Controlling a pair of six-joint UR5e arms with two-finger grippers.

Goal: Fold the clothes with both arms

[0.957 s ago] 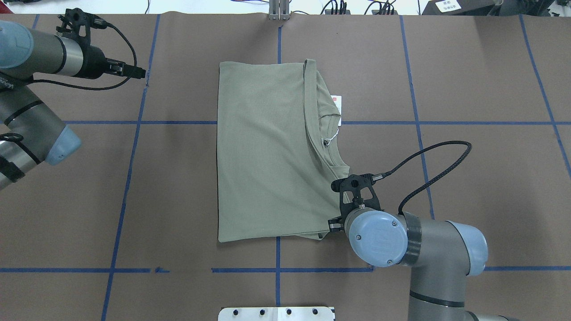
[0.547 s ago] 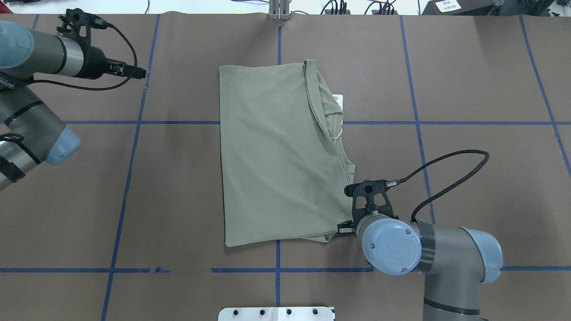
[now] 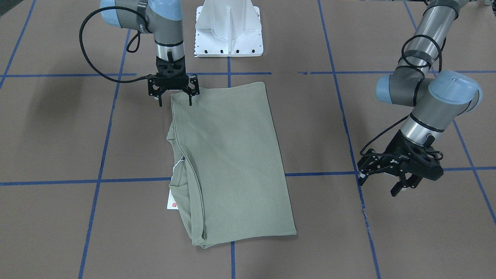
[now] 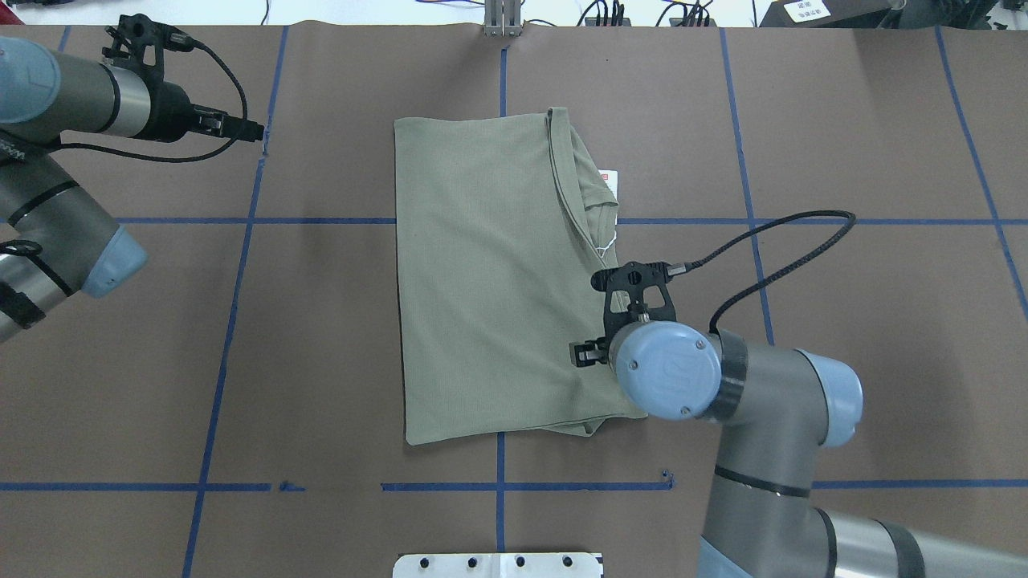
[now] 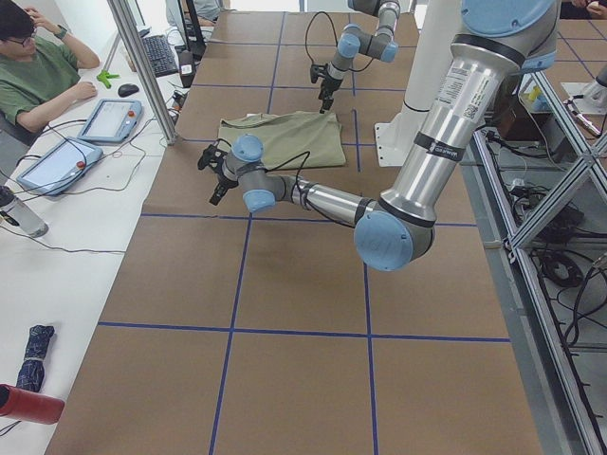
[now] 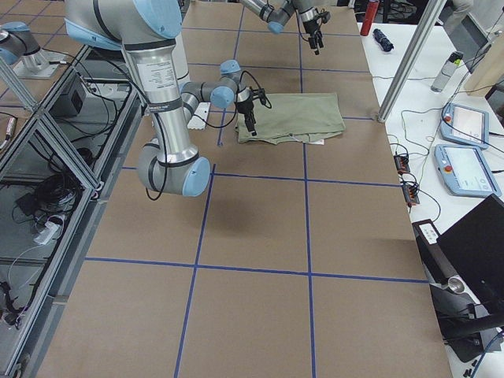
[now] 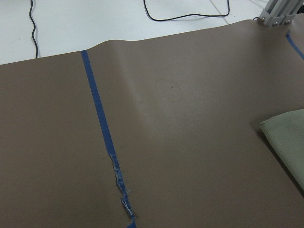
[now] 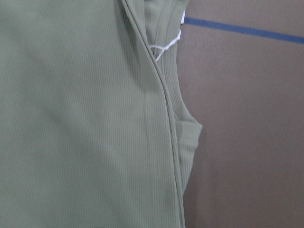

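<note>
Broadly, a brown table [image 4: 883, 120] marked with a grid of blue tape carries a green shirt [image 4: 482, 281] at its middle, folded into a flat rectangle with the neck opening along the edge on the robot's right. The right arm [image 4: 771, 401] reaches in over the shirt's corner nearest the robot on that same side, while the left arm [image 4: 56, 217] is held out well apart from the cloth, toward the far left of the table. The right gripper [image 3: 175, 101] points straight down with its fingers spread wide, one tip over the shirt's edge and the other just off it above bare table; it grips nothing, and whether the tips touch the cloth cannot be told. The left gripper [image 3: 381, 185] hangs above the table, also spread and empty. A small white hang tag [image 3: 171, 200] pokes out from under the neck edge.
</note>
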